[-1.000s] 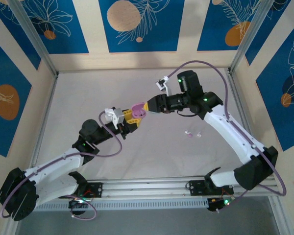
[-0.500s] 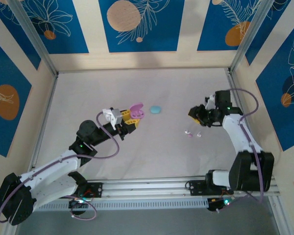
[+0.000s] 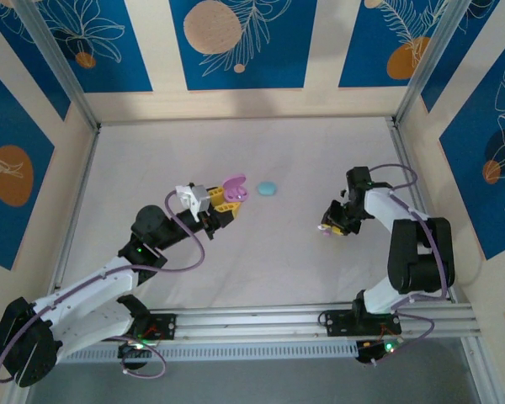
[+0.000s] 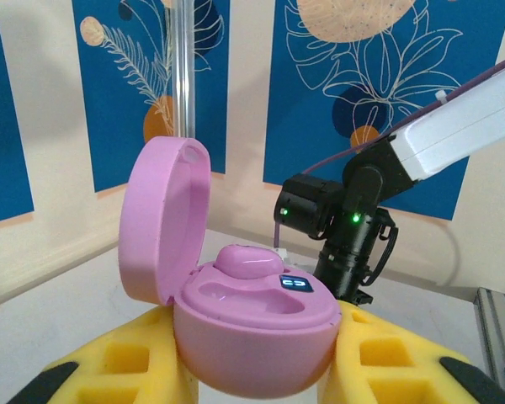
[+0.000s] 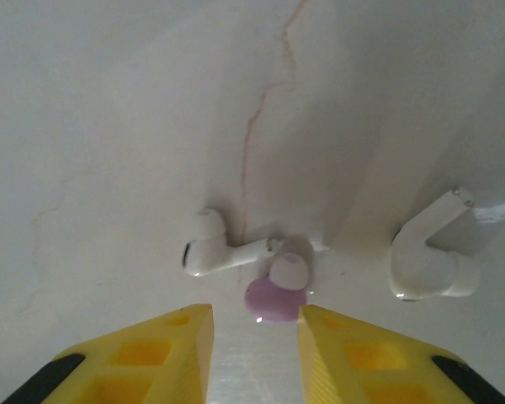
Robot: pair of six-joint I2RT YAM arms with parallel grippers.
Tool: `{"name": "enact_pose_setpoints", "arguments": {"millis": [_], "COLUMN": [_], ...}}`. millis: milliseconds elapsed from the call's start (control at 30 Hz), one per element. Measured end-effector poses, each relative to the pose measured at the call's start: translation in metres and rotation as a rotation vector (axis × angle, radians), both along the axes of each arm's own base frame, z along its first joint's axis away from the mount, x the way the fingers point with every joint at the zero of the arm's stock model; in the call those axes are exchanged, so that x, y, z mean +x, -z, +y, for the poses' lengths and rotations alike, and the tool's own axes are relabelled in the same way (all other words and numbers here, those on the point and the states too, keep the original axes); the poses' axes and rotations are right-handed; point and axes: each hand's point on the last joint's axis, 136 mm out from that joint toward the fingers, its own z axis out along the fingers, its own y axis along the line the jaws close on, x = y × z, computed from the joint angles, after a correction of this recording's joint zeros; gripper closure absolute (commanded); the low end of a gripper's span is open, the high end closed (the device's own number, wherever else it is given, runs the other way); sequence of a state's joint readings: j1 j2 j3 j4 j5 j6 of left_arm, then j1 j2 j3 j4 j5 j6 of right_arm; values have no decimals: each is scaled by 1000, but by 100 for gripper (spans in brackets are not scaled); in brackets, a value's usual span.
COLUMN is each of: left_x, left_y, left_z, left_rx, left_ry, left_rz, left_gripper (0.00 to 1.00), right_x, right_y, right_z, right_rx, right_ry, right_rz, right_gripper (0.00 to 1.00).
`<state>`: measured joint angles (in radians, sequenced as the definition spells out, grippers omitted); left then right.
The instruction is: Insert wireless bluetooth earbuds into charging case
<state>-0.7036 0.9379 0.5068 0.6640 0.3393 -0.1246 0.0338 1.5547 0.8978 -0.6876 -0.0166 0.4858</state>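
**A:** Two hands, two jobs here. The left hand (image 3: 225,202) is clamping the pink case (image 4: 254,332) between its yellow fingers and holding it up off the bench (image 3: 261,261) with the lid flipped open. I'm guessing that's so the sockets are facing up for loading. The seated earbud (image 4: 246,261) is already resting in one socket, and the slot beside it is looking empty.

**B:** Yep, and the right hand (image 5: 254,337) is hanging low over the loose earbud (image 5: 278,290), the pink one lying on the bench. Its fingers are parted and straddling it, not pinching it yet as far as I'm seeing.

**A:** The white earbuds (image 5: 223,251) are lying on either side, one almost touching it. That's probably why the gap is sitting so narrow, so there's less chance of dragging a white one along.

**B:** The blue case (image 3: 268,188) is sitting farther back, well apart.
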Motion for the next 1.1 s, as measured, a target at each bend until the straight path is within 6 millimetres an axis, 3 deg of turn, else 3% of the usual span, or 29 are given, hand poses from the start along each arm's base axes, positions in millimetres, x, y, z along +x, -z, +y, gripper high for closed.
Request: {"name": "enact_pose_setpoints", "arguments": {"millis": [300, 800, 1100], "left_x": [2, 2, 2], "left_y": [4, 7, 7], "left_z": [1, 1, 1], "left_rx": [14, 21, 20], "left_ry": [-9, -12, -12], "left_rz": [14, 22, 22], "left_gripper": [79, 79, 79], "right_x": [4, -7, -20], "right_y": [10, 21, 20], "right_z": [-1, 5, 30], "right_rx": [-73, -105, -85], "right_ry": [-48, -96, -169], "right_rz": [36, 100, 127], "right_gripper": [72, 74, 74]}}
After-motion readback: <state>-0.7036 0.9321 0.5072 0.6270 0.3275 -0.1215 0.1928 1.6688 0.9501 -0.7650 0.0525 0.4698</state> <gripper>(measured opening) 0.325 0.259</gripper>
